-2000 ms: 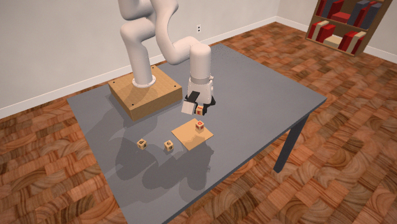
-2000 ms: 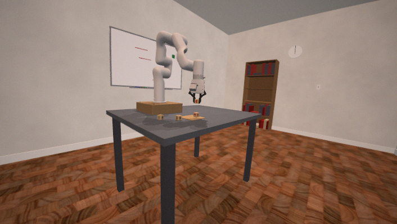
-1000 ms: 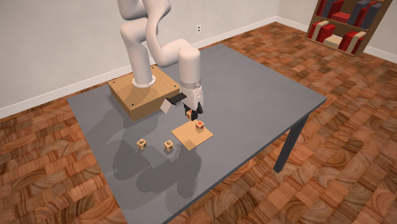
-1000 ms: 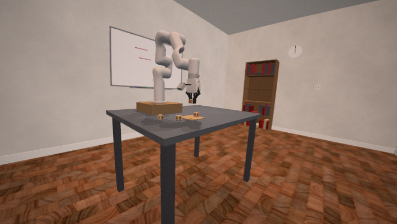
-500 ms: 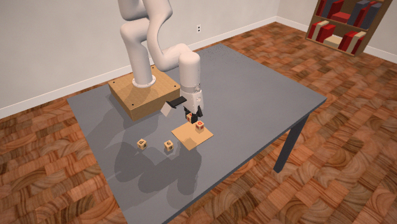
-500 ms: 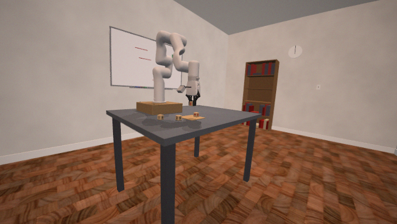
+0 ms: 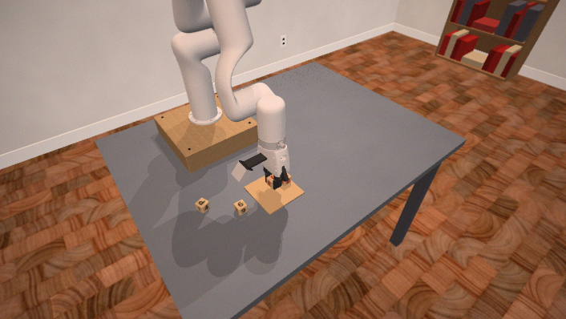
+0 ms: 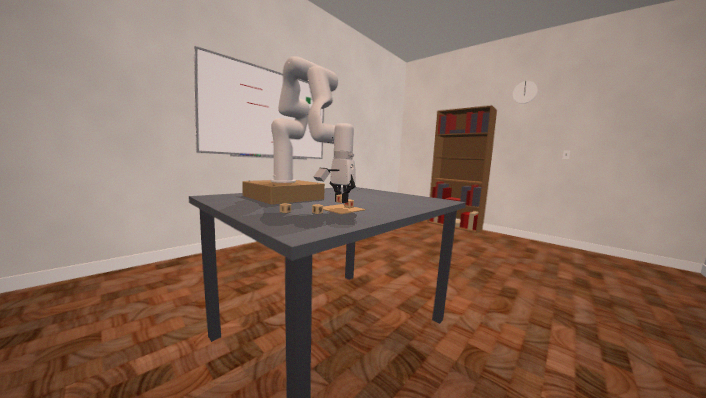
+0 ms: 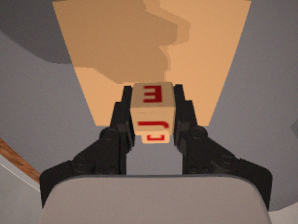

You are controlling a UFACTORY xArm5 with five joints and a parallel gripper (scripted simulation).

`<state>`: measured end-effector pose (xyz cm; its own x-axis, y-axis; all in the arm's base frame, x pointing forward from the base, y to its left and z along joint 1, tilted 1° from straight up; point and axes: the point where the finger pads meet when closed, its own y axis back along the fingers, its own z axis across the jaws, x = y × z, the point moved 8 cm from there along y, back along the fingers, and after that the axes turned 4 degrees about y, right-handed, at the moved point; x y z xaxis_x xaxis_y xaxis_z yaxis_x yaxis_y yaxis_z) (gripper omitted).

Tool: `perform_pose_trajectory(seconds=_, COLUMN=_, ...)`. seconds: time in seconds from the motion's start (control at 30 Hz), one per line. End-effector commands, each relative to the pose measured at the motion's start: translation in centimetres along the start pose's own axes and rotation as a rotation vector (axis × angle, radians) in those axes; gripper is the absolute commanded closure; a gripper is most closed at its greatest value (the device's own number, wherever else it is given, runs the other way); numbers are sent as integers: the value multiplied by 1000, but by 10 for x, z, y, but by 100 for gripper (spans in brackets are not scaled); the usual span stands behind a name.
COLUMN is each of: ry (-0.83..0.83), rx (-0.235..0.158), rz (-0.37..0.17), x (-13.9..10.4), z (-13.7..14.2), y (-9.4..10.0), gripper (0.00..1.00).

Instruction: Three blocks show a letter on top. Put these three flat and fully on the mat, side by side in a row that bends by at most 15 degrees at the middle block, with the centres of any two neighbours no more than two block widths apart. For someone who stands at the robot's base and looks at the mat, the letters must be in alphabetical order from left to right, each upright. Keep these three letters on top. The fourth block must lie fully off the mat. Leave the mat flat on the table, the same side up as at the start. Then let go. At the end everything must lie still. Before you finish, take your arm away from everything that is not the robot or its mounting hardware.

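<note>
I see the gripper (image 9: 154,111) closed on the J block (image 9: 154,102), one black finger (image 9: 124,117) on each side of it. From the wrist camera the block's top face shows a red J, and the face toward the camera carries another red mark that I cannot read for certain. The block sits low over the mat (image 9: 100,36), near the mat's edge farthest from the camera; whether it touches the mat I cannot tell.

In the top view the gripper (image 7: 276,181) points straight down over the mat's (image 7: 276,200) corner nearest the base. A second block (image 7: 287,183) with red marks stands on the mat just beside the held one (image 7: 273,182), partly hidden behind the fingers, so I cannot read its letter.

Two more blocks lie on the grey table (image 7: 361,132), off the mat. One (image 7: 240,207) is near the mat's edge, the other (image 7: 202,205) further out on the same side. Both carry dark marks that are too small for me to read.

The exterior view shows the arm folded, with its wrist vertical above the mat (image 8: 345,210).
</note>
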<state>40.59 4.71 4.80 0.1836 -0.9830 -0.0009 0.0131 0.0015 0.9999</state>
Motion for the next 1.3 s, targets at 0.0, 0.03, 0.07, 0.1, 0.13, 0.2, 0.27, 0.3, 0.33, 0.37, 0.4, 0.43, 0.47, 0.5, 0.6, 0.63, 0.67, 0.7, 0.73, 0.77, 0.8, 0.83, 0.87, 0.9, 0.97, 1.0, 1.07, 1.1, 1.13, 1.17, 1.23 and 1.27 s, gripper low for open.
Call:
perform_pose_trajectory(seconds=0.0, ry=0, rx=2, rz=0, x=0, z=-1, y=-11, gripper=73)
perform_pose_trajectory(seconds=0.03, ry=0, rx=2, rz=0, x=0, z=-1, y=-13, gripper=73)
perform_pose_trajectory(seconds=0.07, ry=0, rx=2, rz=0, x=0, z=-1, y=-15, gripper=73)
perform_pose_trajectory(seconds=0.1, ry=0, rx=2, rz=0, x=0, z=-1, y=-16, gripper=73)
perform_pose_trajectory(seconds=0.13, ry=0, rx=2, rz=0, x=0, z=-1, y=-17, gripper=73)
perform_pose_trajectory(seconds=0.2, ry=0, rx=2, rz=0, x=0, z=-1, y=-18, gripper=73)
perform_pose_trajectory(seconds=0.27, ry=0, rx=2, rz=0, x=0, z=-1, y=-18, gripper=73)
perform_pose_trajectory(seconds=0.3, ry=0, rx=2, rz=0, x=0, z=-1, y=-18, gripper=73)
perform_pose_trajectory(seconds=0.33, ry=0, rx=2, rz=0, x=0, z=-1, y=-18, gripper=73)
perform_pose_trajectory(seconds=0.37, ry=0, rx=2, rz=0, x=0, z=-1, y=-18, gripper=73)
perform_pose_trajectory(seconds=0.4, ry=0, rx=2, rz=0, x=0, z=-1, y=-18, gripper=73)
perform_pose_trajectory(seconds=0.43, ry=0, rx=2, rz=0, x=0, z=-1, y=-18, gripper=73)
perform_pose_trajectory(seconds=0.47, ry=0, rx=2, rz=0, x=0, z=-1, y=-18, gripper=73)
perform_pose_trajectory(seconds=0.5, ry=0, rx=2, rz=0, x=0, z=-1, y=-18, gripper=73)
perform_pose_trajectory(seconds=0.6, ry=0, rx=2, rz=0, x=0, z=-1, y=-18, gripper=73)
perform_pose_trajectory(seconds=0.63, ry=0, rx=2, rz=0, x=0, z=-1, y=-18, gripper=73)
perform_pose_trajectory(seconds=0.67, ry=0, rx=2, rz=0, x=0, z=-1, y=-18, gripper=73)
perform_pose_trajectory(seconds=0.7, ry=0, rx=2, rz=0, x=0, z=-1, y=-18, gripper=73)
perform_pose_trajectory(seconds=0.73, ry=0, rx=2, rz=0, x=0, z=-1, y=-18, gripper=73)
perform_pose_trajectory(seconds=0.77, ry=0, rx=2, rz=0, x=0, z=-1, y=-18, gripper=73)
perform_pose_trajectory(seconds=0.8, ry=0, rx=2, rz=0, x=0, z=-1, y=-18, gripper=73)
perform_pose_trajectory(seconds=0.83, ry=0, rx=2, rz=0, x=0, z=-1, y=-18, gripper=73)
perform_pose_trajectory(seconds=0.87, ry=0, rx=2, rz=0, x=0, z=-1, y=-18, gripper=73)
perform_pose_trajectory(seconds=0.9, ry=0, rx=2, rz=0, x=0, z=-1, y=-18, gripper=73)
perform_pose_trajectory(seconds=0.97, ry=0, rx=2, rz=0, x=0, z=-1, y=-18, gripper=73)
perform_pose_trajectory(seconds=1.0, ry=0, rx=2, rz=0, x=0, z=-1, y=-18, gripper=73)
perform_pose_trajectory(seconds=1.07, ry=0, rx=2, rz=0, x=0, z=-1, y=-18, gripper=73)
perform_pose_trajectory(seconds=1.1, ry=0, rx=2, rz=0, x=0, z=-1, y=-18, gripper=73)
perform_pose_trajectory(seconds=1.13, ry=0, rx=2, rz=0, x=0, z=-1, y=-18, gripper=73)
perform_pose_trajectory(seconds=1.17, ry=0, rx=2, rz=0, x=0, z=-1, y=-18, gripper=73)
perform_pose_trajectory(seconds=1.23, ry=0, rx=2, rz=0, x=0, z=-1, y=-18, gripper=73)
perform_pose_trajectory(seconds=1.27, ry=0, rx=2, rz=0, x=0, z=-1, y=-18, gripper=73)
